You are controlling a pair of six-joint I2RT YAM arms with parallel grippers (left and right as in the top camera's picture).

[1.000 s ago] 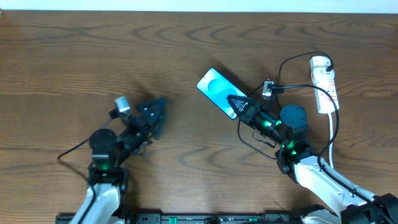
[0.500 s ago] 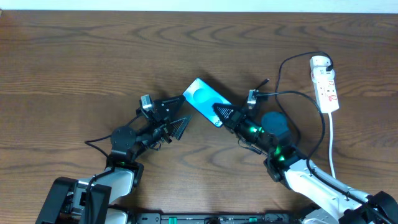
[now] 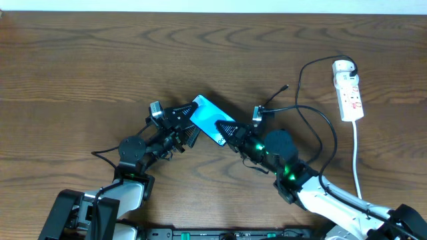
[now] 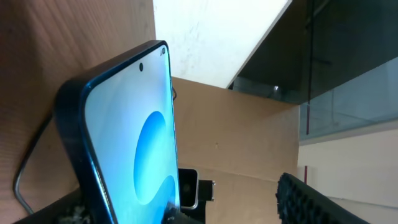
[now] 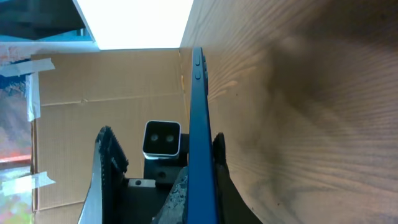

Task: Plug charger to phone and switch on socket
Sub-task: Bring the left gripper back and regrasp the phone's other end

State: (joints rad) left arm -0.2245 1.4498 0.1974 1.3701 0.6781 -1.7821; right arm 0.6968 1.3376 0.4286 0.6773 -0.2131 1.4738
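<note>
- The right gripper is clamped on the lower end of the phone. In the right wrist view the phone shows edge-on, pinched between that gripper's fingers.
- The left gripper sits right at the phone's other end with its jaws spread wide. In the left wrist view one ridged pad hangs well apart from the screen. Can't tell whether the other finger touches the phone's back.
- So the phone is near the middle of the bench, between the two grippers, set on a diagonal. Its blue screen faces up in the overhead view.
- The charger isn't in the phone. Its thin black cable arcs away from the socket and loops around behind the right arm.
- Its plug tip lies loose on the bench, near the right arm and apart from the phone.
- The socket is way over on the right side of the bench, well apart from both grippers. Its white cord runs down toward the near edge.
- The switch is too small to read.
</note>
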